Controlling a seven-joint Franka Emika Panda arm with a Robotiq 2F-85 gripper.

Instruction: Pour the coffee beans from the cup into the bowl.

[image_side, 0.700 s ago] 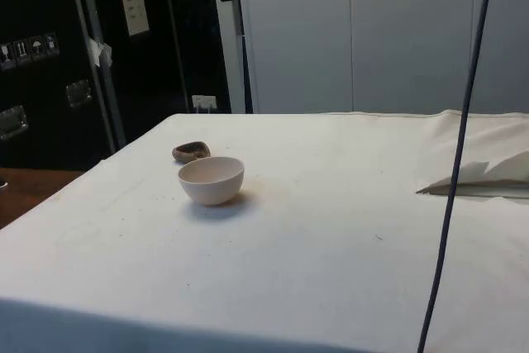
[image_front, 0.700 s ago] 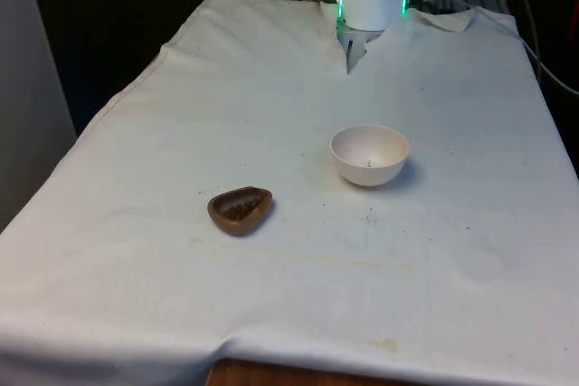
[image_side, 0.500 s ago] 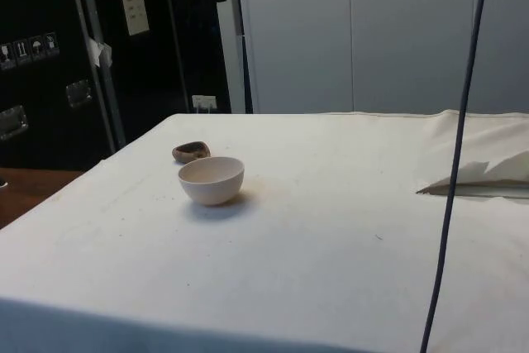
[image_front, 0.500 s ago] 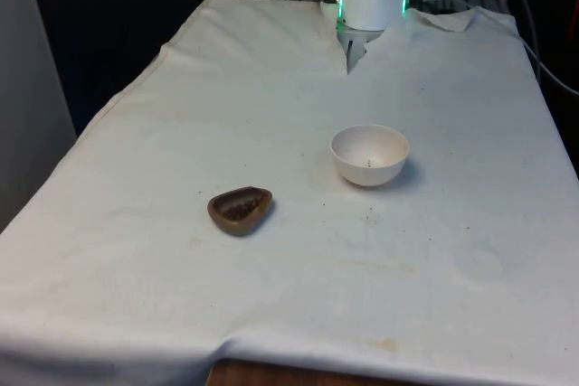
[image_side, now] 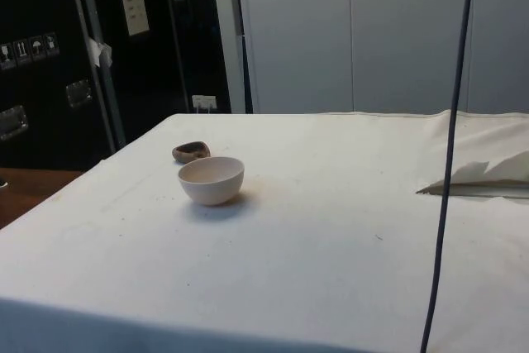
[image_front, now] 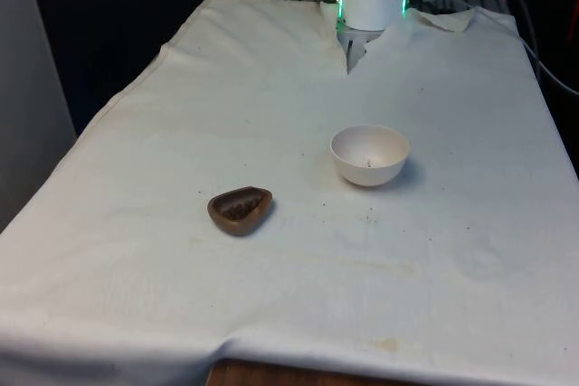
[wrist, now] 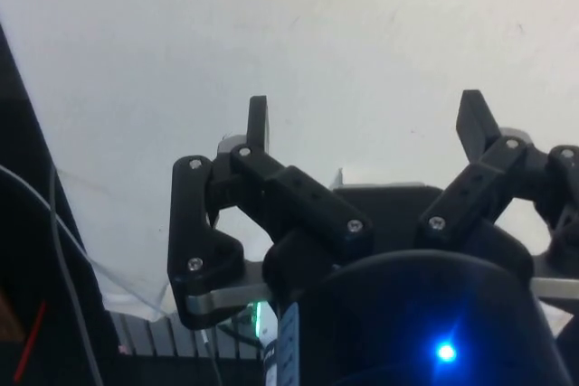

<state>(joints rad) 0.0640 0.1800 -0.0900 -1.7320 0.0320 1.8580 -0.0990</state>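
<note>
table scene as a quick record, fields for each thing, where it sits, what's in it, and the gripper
cup: small brown dish, holds coffee beans, rests on the cloth toward the front view's left
bowl: white, upright, nearly empty with a dark speck or two inside, to the front view's right of the cup and apart from it
cloth: white, a few dark specks near the bowl
gripper: above the cloth, fingers spread, holding nothing
task state: beans not yet poured

The surface (image_front: 452, 250) lies open around the bowl (image_front: 369, 155) and the cup (image_front: 240, 210), which stand apart; a hanging cable (image_side: 446, 171) seemingly crosses the side view's right.
</note>
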